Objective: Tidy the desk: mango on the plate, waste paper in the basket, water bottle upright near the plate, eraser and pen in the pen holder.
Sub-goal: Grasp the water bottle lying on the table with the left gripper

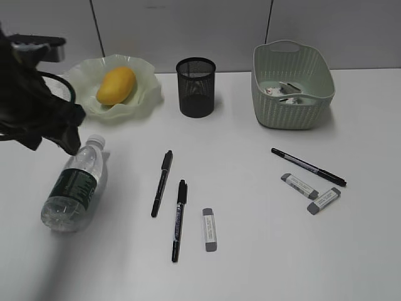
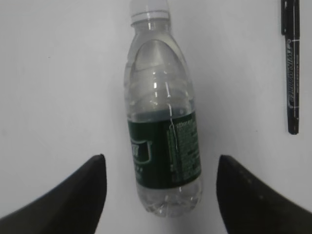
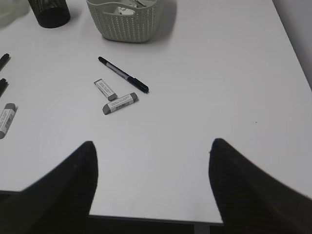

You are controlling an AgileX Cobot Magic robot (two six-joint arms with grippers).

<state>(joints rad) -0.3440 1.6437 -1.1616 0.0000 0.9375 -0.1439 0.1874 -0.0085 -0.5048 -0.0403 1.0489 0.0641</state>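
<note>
Mango (image 1: 116,85) yellow-orange, resting in ruffled pale green plate (image 1: 145,94). Waste paper (image 1: 274,91) inside woven green basket (image 1: 292,110). Water bottle (image 1: 74,185) lying flat on desk (image 1: 263,251). Three pens, three erasers loose on the desk; pen holder (image 1: 196,87) upright.

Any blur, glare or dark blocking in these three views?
Exterior view: the left arm is a dark blurred mass at the edge, while the mango stays sharp. Left wrist view: slightly soft, with thin glare streaks on the water bottle. Right wrist view: clear, evenly lit; dark tool fingers fill the bottom.
</note>
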